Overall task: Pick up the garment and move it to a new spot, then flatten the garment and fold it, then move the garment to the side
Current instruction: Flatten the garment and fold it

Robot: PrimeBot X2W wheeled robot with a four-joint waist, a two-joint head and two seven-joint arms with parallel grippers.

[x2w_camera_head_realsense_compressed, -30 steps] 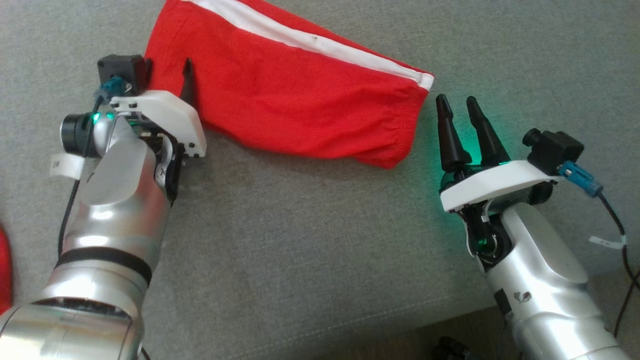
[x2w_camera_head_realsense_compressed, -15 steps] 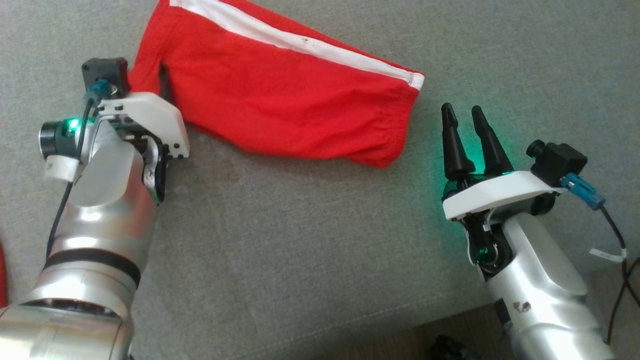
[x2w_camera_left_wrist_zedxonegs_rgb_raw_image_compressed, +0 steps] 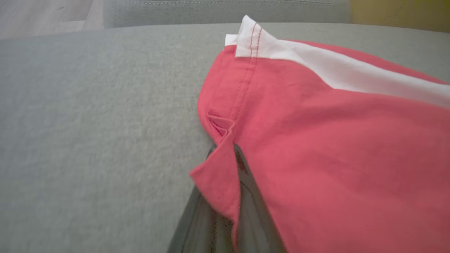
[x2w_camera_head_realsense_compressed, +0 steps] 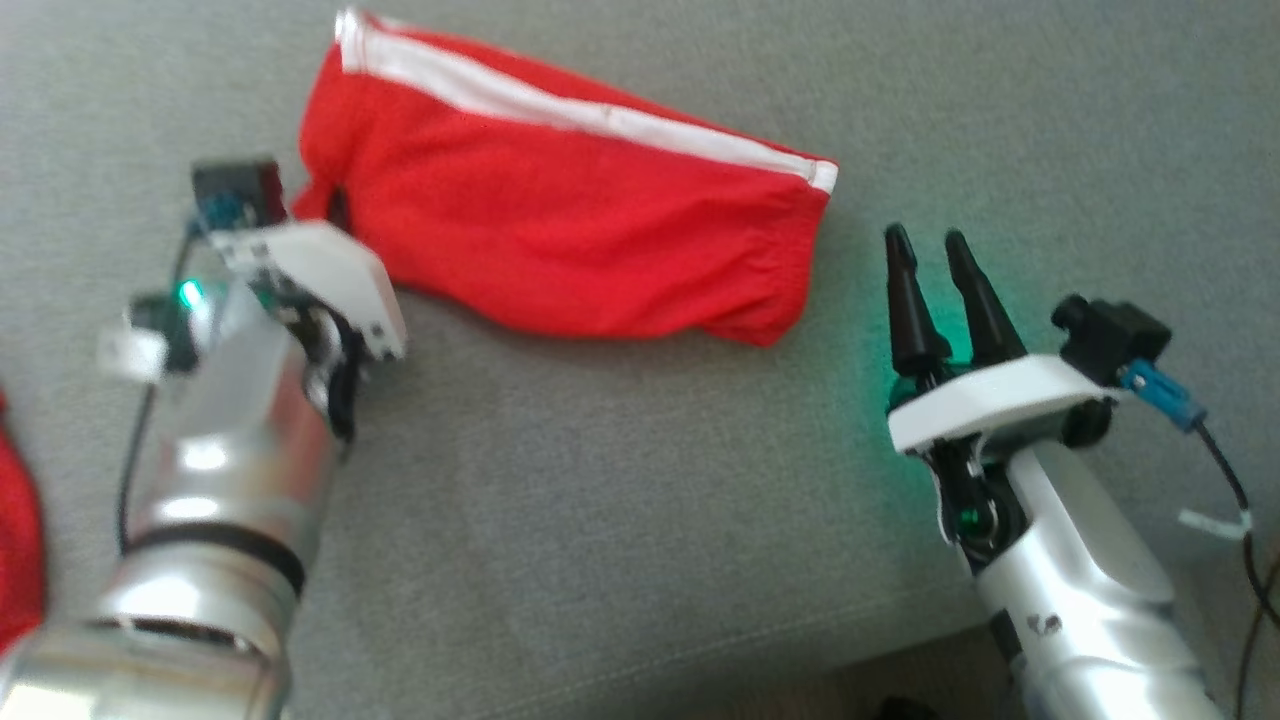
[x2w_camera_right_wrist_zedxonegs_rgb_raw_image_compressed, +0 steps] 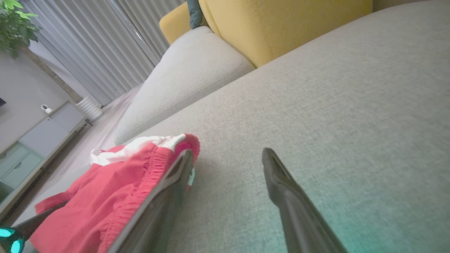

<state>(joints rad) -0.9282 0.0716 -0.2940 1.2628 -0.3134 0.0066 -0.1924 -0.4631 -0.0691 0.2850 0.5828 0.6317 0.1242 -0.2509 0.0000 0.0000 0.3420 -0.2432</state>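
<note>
One big grey sofa with rough, woven cloth sits in a room with one yellow cushion and long grey curtains. One red garment with a white stripe lies on the sofa seat. There are two claws. The left claw pinches the garment's corner. The right claw stands open near its stretchy edge.

Our forearms are silver shells, the left forearm ringed by a black band. Each wrist carries a white plate and a small black camera with a blue plug and dark cable. Our right claw has two tapered black fingers, a green light beneath.
</note>
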